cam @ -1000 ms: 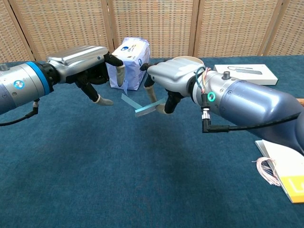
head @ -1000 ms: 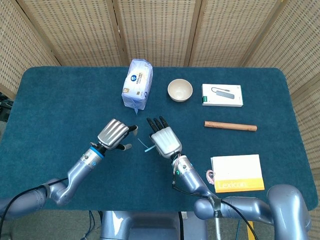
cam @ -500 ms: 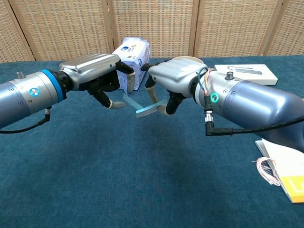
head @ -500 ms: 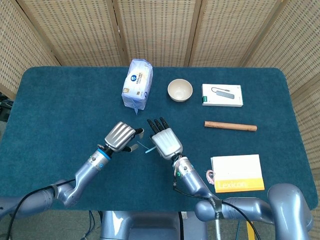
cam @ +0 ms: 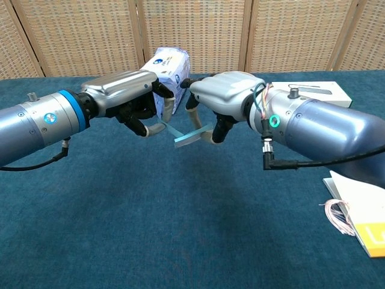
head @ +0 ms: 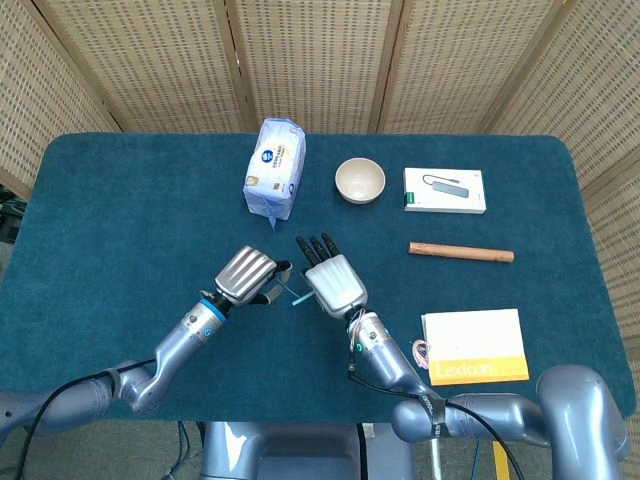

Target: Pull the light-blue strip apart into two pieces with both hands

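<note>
The light-blue strip (head: 297, 295) (cam: 191, 136) hangs above the table between both hands. My right hand (head: 333, 282) (cam: 222, 99) pinches its right end between thumb and finger. A second leaf of the strip runs up and left toward my left hand (head: 247, 275) (cam: 129, 99). That hand's curled fingers (cam: 146, 129) touch the leaf's free end, while its thumb is closed on it from below. The head view hides the contact under the hands.
On the blue table (head: 120, 220), a tissue pack (head: 275, 167) (cam: 168, 69) lies just behind the hands. Further right are a bowl (head: 360, 180), a white box (head: 445, 189), a wooden stick (head: 460, 252) and a yellow-and-white notebook (head: 474, 345).
My left hand has moved right until its fingers reach the strip's free end. The right hand has kept holding the strip almost still.
</note>
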Robot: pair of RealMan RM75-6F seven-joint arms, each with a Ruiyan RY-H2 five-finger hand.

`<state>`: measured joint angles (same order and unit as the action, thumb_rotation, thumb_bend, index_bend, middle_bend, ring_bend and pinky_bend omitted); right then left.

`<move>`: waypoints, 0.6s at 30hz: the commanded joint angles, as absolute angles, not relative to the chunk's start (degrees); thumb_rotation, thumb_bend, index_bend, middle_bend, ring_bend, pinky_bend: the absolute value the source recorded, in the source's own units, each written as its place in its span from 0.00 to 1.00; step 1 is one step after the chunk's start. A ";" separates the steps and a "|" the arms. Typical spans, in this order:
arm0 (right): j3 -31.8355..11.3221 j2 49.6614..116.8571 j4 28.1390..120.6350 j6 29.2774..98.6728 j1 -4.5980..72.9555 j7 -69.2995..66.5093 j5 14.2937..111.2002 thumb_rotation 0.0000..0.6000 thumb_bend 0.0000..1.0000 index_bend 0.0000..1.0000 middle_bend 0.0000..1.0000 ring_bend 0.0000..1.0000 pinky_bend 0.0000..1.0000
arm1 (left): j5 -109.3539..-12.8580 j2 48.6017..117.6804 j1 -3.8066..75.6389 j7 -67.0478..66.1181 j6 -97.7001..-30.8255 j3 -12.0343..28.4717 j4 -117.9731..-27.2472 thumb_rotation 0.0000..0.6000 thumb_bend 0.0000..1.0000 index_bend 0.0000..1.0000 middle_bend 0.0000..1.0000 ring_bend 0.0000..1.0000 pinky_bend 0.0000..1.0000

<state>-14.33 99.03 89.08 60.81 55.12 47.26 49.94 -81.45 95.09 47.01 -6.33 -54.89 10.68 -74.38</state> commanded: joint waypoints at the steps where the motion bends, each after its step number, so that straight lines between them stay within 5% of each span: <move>1: -14.24 98.95 89.18 60.91 55.19 47.06 49.89 1.00 0.60 0.63 0.00 0.00 0.00 | -81.15 95.35 47.10 -6.22 -55.06 10.76 -74.38 1.00 0.48 0.60 0.99 0.98 0.98; 18: -13.38 97.19 89.56 61.68 55.22 46.32 50.19 1.00 0.61 0.63 0.00 0.00 0.00 | -80.63 94.35 45.95 -7.68 -56.96 8.99 -72.94 1.00 0.62 0.79 0.99 0.98 0.98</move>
<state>-13.46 97.29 89.63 61.68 55.31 46.42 50.16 -80.41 94.89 46.50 -8.01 -56.54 9.53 -73.39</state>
